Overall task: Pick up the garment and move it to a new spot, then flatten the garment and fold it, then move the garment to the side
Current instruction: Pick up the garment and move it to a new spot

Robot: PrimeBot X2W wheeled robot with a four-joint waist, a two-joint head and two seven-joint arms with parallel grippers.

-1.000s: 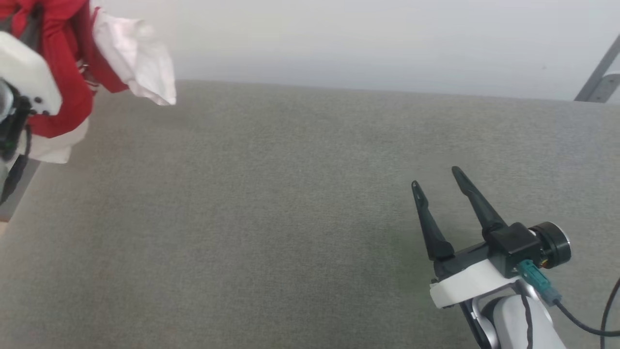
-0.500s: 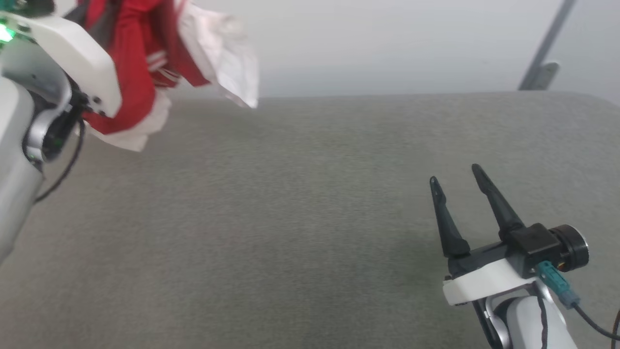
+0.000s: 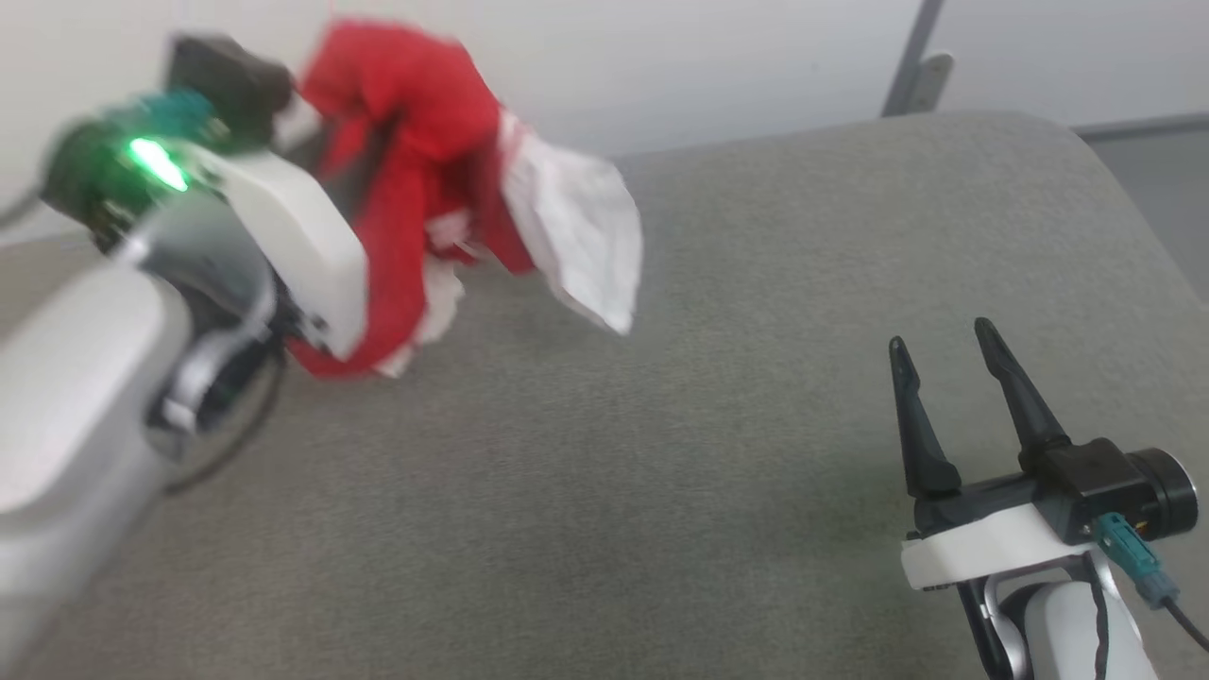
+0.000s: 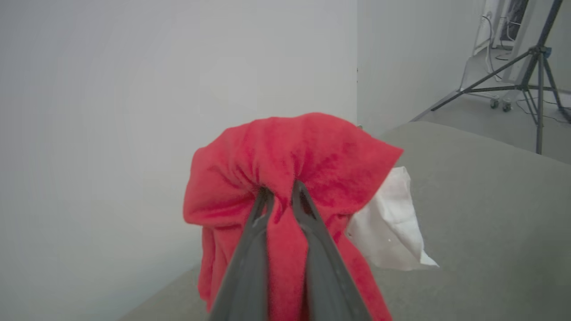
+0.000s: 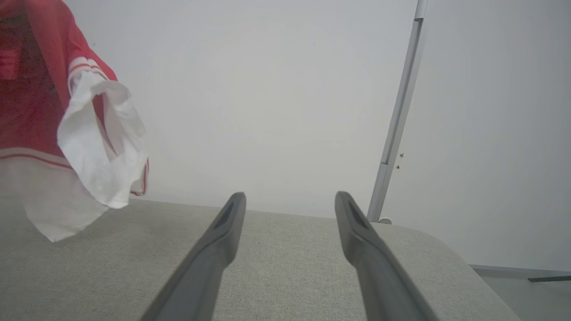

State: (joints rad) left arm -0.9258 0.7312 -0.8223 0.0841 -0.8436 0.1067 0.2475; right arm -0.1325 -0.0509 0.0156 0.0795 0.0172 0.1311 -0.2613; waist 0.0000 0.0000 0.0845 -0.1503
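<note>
The garment (image 3: 416,179) is a bunched red jersey with white sleeves, hanging in the air above the grey table's far left part. In the left wrist view my left gripper (image 4: 281,194) is shut on a fold of the red garment (image 4: 303,156), and a white sleeve (image 4: 392,227) dangles to its right. The garment (image 5: 49,111) also hangs at the left edge of the right wrist view. My right gripper (image 3: 940,335) stands open and empty over the table's right side, its fingers (image 5: 223,227) spread wide.
The grey cloth-covered table (image 3: 661,453) has a rounded far right corner (image 3: 1067,142). A white wall stands behind it with a grey metal strut (image 3: 911,57). A tripod (image 4: 531,67) stands on the floor beyond the table.
The camera has swung right, shifting the table and wall left in the picture. My left arm has carried the hanging garment in over the table's far left part. The right gripper keeps its open pose.
</note>
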